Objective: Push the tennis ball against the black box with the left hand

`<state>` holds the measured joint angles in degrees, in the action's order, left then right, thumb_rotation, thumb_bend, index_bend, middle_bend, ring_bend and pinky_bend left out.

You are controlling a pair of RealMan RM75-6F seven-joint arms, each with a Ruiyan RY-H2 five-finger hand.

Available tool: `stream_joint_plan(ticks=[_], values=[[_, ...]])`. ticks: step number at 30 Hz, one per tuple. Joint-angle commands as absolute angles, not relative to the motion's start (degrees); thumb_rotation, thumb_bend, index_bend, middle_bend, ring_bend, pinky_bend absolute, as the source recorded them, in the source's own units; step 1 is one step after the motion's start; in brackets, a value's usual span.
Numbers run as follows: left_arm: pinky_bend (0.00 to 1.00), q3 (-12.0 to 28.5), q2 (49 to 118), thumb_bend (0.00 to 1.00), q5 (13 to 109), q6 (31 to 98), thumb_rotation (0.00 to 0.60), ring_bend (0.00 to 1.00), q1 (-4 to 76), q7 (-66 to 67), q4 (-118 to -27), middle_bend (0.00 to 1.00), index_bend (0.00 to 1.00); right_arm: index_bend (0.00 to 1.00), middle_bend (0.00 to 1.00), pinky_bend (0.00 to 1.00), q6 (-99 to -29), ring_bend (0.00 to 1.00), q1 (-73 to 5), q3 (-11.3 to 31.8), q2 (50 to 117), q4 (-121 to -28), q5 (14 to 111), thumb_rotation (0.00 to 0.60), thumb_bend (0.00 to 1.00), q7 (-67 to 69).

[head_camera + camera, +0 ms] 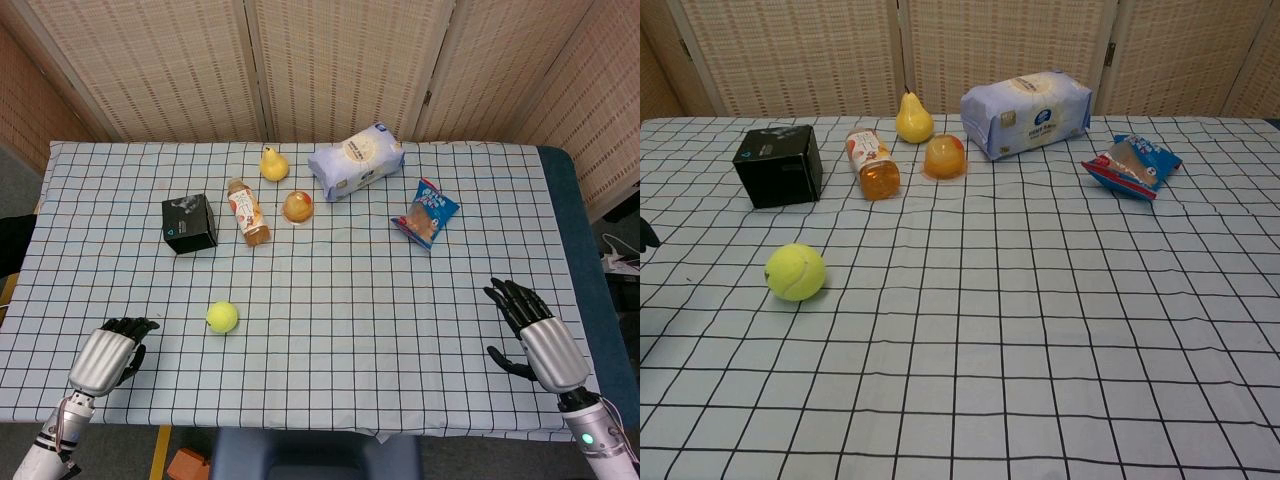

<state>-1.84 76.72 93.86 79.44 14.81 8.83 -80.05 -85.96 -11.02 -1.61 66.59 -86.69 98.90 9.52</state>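
1. The left hand (112, 352) hovers near the table's (330, 380) near-left corner, fingers curled downward and holding nothing that shows; whether they are fully closed I cannot tell. It is to the ball's left and slightly nearer, which I judge a poor line for a push, since the box lies farther in; the hand likely needs to get to the ball's near side first.
2. The right hand (532, 335) hovers near the near-right corner, fingers spread wide and empty. It has no part in this task and looks parked out of the way.
3. The ball (222, 316) sits loose on the checked cloth, near the left part of the near edge, well apart from everything. Being round, it may roll off line if struck off-centre.
4. The box (190, 223) stands farther in, toward the left edge, one corner turned to the camera. A small light mark shows on top; it is too small to read.
5. Beside the box lies a bottle (247, 212), then a jelly cup (298, 206) and a pear (273, 164) toward the far edge.
6. A wipes pack (355, 161) lies near the far edge and a blue snack bag (427, 214) toward the right; both carry print, none legible.
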Motion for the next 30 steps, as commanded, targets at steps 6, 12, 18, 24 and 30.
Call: stream_joint_plan(ticks=[6,12,18,24,30], values=[[0.41,-1.9,76.5,0.6,93.9,79.7,0.6,0.33,14.7,8.6,-80.1,0.31,0.3,0.0,0.0,0.11,-84.7,0.0,-11.2,-1.9,66.6,-86.9,98.7,0.6,0.21,8.7],[0.41,-1.7,76.5,0.6,94.1,80.1,0.6,0.33,14.7,8.2,-80.2,0.31,0.3,0.0,0.0,0.11,-84.0,0.0,-11.4,-1.8,66.7,-86.8,98.1,0.6,0.21,8.4],[0.41,-1.9,76.5,0.6,94.9,80.8,0.6,0.33,14.6,8.5,-80.4,0.31,0.3,0.0,0.0,0.11,-82.5,0.0,-11.6,-1.9,66.8,-86.9,97.1,0.6,0.21,7.4],[0.51,-1.7,76.7,0.68,95.8,81.8,0.6,0.36,14.7,7.6,-81.9,0.33,0.32,0.0,0.0,0.11,-81.5,0.0,-11.8,-2.1,66.7,-87.2,96.9,0.6,0.21,7.2],[0.63,-3.0,77.1,0.9,95.5,78.2,0.6,0.55,15.5,9.8,-85.4,0.51,0.46,0.0,0.0,0.11,-81.2,0.0,-12.0,-2.0,66.5,-87.4,96.4,0.6,0.21,7.9]])
